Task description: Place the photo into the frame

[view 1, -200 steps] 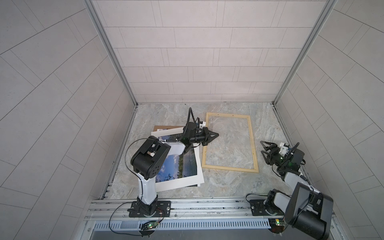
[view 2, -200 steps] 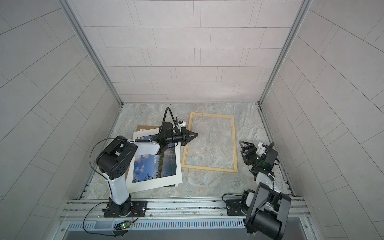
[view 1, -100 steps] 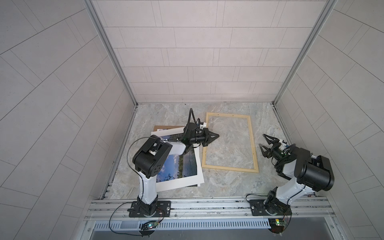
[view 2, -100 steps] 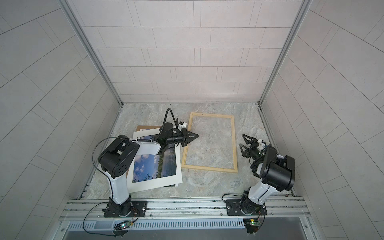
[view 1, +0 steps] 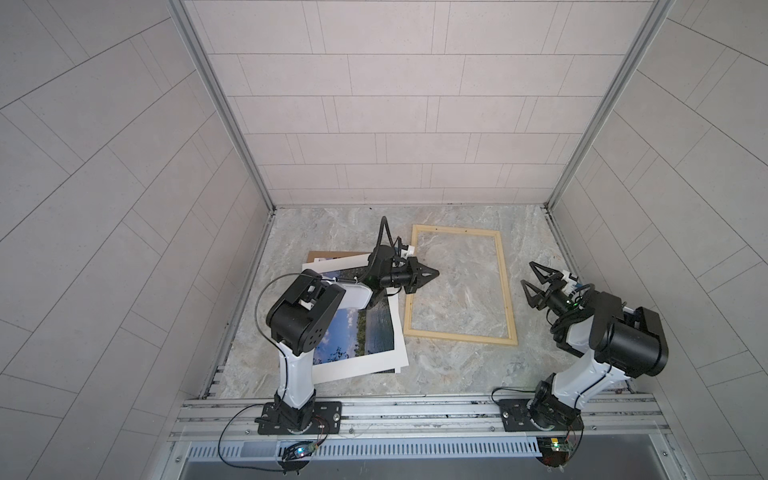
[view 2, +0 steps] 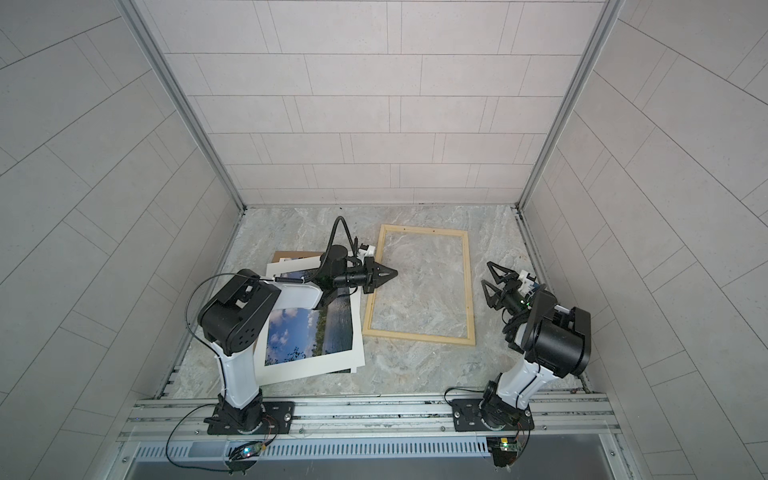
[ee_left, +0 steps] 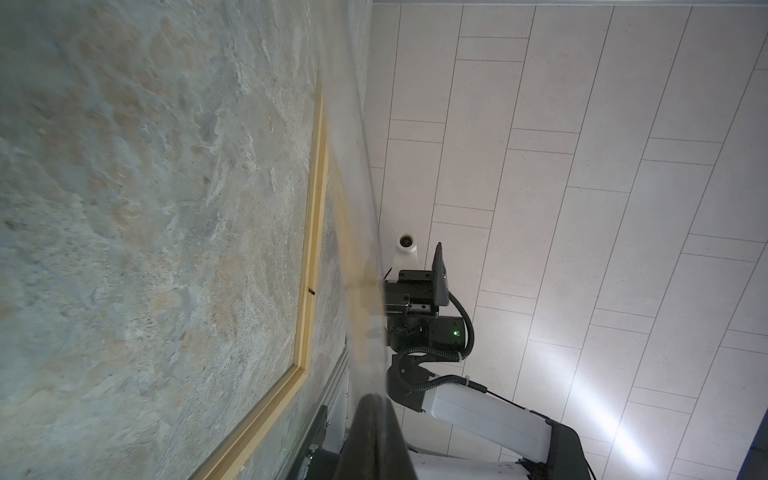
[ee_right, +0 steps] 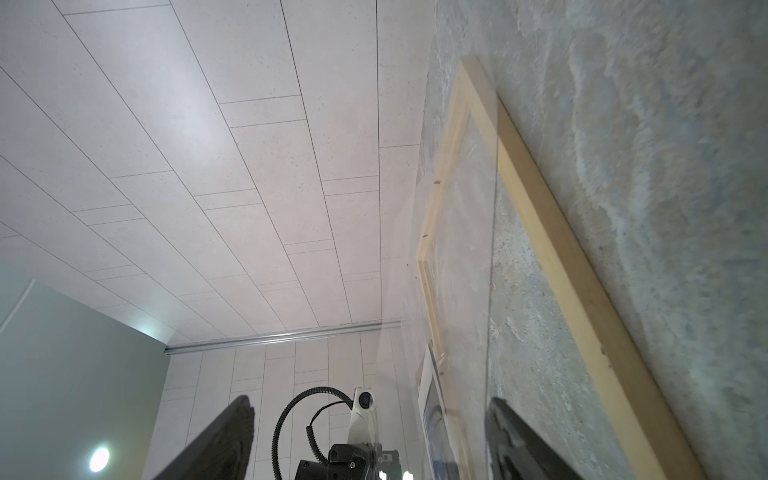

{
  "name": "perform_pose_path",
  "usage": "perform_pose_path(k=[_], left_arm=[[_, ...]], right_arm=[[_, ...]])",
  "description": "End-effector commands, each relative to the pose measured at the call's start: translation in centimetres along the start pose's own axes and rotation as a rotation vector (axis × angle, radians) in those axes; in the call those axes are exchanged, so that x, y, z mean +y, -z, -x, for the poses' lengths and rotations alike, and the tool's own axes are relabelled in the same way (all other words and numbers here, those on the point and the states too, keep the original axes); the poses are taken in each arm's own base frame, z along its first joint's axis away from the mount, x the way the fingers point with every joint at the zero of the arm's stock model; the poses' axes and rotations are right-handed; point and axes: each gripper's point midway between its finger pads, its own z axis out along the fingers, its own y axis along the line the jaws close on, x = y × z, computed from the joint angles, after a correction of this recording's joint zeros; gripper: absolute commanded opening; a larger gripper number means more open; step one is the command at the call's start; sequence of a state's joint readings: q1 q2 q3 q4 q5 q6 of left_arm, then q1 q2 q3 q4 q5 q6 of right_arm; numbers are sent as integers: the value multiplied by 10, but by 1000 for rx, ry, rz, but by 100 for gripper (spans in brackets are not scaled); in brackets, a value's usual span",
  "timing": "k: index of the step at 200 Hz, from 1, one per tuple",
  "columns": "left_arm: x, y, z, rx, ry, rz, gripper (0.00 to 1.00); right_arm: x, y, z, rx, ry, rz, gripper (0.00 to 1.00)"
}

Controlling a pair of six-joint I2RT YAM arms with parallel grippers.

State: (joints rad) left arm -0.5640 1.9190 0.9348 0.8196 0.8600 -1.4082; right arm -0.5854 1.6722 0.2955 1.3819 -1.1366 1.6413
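The frame (view 1: 509, 291) (view 2: 469, 291) of pale wood lies flat on the marble table, right of centre. The photo (view 1: 365, 328) (view 2: 316, 332), sky and water with a white border, lies face up left of it, partly under my left arm. My left gripper (view 1: 432, 274) (view 2: 390, 273) hovers over the frame's left bar. Its jaws are shut on the edge of a clear, almost invisible sheet (ee_left: 357, 199) that reaches out over the frame (ee_left: 309, 266). My right gripper (view 1: 528, 273) (view 2: 486, 273) stands open and empty just right of the frame (ee_right: 552, 257), pointing at it.
A brown backing board (view 1: 332, 253) (view 2: 291, 253) peeks out behind the photo. Tiled walls close in the table on three sides. A metal rail (view 1: 415, 411) carrying both arm bases runs along the front edge.
My right arm has risen and swung its gripper towards the back of the table, jaws a little wider. The left gripper, photo and frame have not moved.
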Motion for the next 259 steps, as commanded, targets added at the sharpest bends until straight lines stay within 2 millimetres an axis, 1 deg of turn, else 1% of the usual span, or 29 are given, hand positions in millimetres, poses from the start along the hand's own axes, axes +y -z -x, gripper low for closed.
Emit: perform_pose_path(k=[1, 8, 15, 33, 60, 65, 82, 102, 107, 116, 126, 141, 161, 184, 193, 207, 222, 240, 259], left_arm=[[-24, -1, -3, 23, -84, -52, 0], [-24, -2, -3, 23, -85, -52, 0], [-23, -2, -3, 25, -81, -51, 0], [-22, -2, -3, 25, -77, -53, 0], [-25, -1, -4, 26, -85, -56, 0], [-24, -1, -4, 27, -86, -52, 0], [-21, 0, -4, 26, -90, -33, 0], [-14, 2, -6, 26, -103, 8, 0], [-11, 3, -7, 25, -112, 23, 0], [-5, 5, -8, 24, -128, 61, 0], [3, 8, -9, 19, -148, 121, 0], [13, 15, -10, 7, -193, 201, 0], [16, 19, -12, -3, -242, 247, 0], [21, 19, -14, -10, -276, 275, 0], [26, 19, -16, -11, -284, 289, 0], [32, 19, -17, -16, -292, 309, 0], [36, 22, -16, -30, -299, 323, 0], [38, 25, -17, -33, -307, 336, 0], [39, 27, -17, -31, -311, 345, 0]], right_arm=[[9, -1, 4, -3, 4, 26, 85], [12, -4, 2, 13, 11, 31, 85], [13, -8, -5, 43, 15, 32, 85], [0, -14, -20, 82, -3, 7, 85], [-22, -13, -29, 114, -45, -33, 83], [-24, -12, -32, 118, -49, -38, 83], [-23, -9, -39, 129, -35, -36, 79], [-17, -6, -47, 144, -20, -26, 70], [-16, -5, -49, 147, -17, -24, 66], [-14, -4, -52, 158, -12, -21, 60], [-14, -3, -57, 176, -12, -21, 56], [-16, -3, -63, 209, -11, -23, 40], [-25, -6, -70, 234, -23, -41, 33], [-36, -12, -88, 274, -23, -65, 33], [-39, -14, -97, 294, -19, -73, 30], [-42, -19, -109, 325, -6, -81, 30], [-45, -22, -113, 332, 10, -85, 31], [-46, -23, -111, 325, 31, -89, 32], [-54, -23, -109, 323, 55, -125, 34]])
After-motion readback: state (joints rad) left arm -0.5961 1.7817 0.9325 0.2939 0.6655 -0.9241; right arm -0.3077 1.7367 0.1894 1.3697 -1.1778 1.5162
